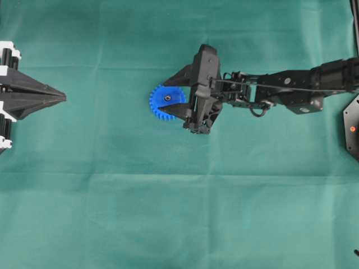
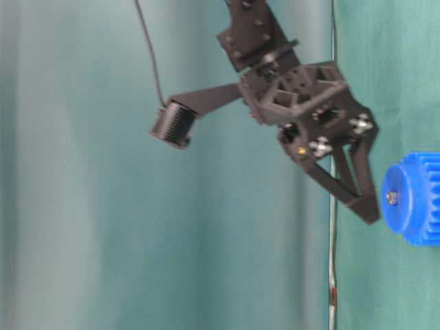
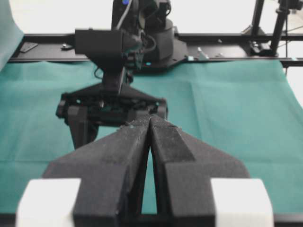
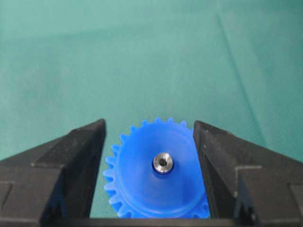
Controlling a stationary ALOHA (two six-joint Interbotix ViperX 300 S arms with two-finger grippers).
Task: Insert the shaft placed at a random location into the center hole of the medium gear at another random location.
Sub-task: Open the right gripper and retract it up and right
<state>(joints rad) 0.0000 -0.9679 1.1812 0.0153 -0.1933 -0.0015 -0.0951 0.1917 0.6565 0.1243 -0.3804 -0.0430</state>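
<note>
Blue plastic fills the space between my right fingers: the medium gear (image 4: 158, 177) lies flat on the green cloth (image 4: 142, 56), toothed rim outward, raised hub up. At the middle of that hub sits the shaft (image 4: 163, 163), its shiny round silver end showing in the center hole (image 4: 163, 164), standing just proud of the hub face as the table-level view shows. My right gripper (image 1: 171, 93) has its jaws spread wide, one finger on either side of the gear; from my right wrist camera I see a sliver of green cloth between the left finger and the gear's teeth, so I am pinching nothing. In the overhead view the nearer finger lies across the gear's edge, while the other lies over the gear's far rim, and my right arm (image 1: 291, 89) stretches away from the gear toward that view's right edge. From table level the fingertips (image 2: 368, 206) hang just beside the hub, slightly apart from it. My left gripper (image 1: 63, 97) rests well apart from the gear, at the far left of the cloth, its jaws pressed together with only a hairline seam between the black pads (image 3: 130, 142), holding nothing and pointing toward the gear.
</note>
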